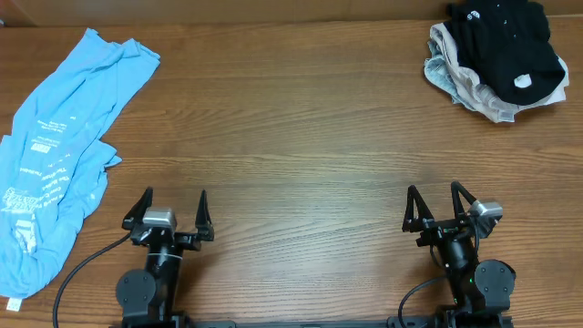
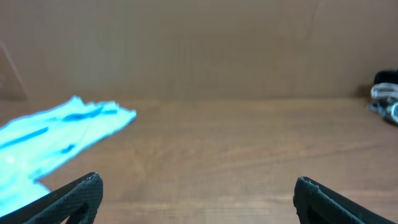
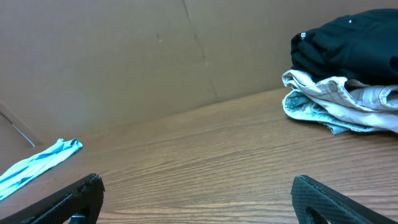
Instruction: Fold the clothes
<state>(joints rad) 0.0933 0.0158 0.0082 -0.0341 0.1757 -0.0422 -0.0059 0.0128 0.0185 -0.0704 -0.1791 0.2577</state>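
The clothes lie in two places. A crumpled black garment [image 1: 501,36] with a small white tag rests on a pale beige garment [image 1: 466,84] at the far right corner; the right wrist view shows the black one [image 3: 348,43] on the beige one [image 3: 336,102]. A light blue shirt [image 1: 64,137] with white print sprawls along the left edge, also seen as a blue shirt [image 2: 56,130] from the left wrist. My left gripper [image 1: 175,196] [image 2: 198,180] and right gripper [image 1: 434,189] [image 3: 196,179] stand open near the front edge, the left one close to the blue shirt, the right one far from any cloth, nothing between their fingers.
The wooden table [image 1: 291,137] stretches between the two piles. A brown cardboard wall [image 3: 124,56] stands along the table's far side. Black cables trail from both arm bases at the front edge.
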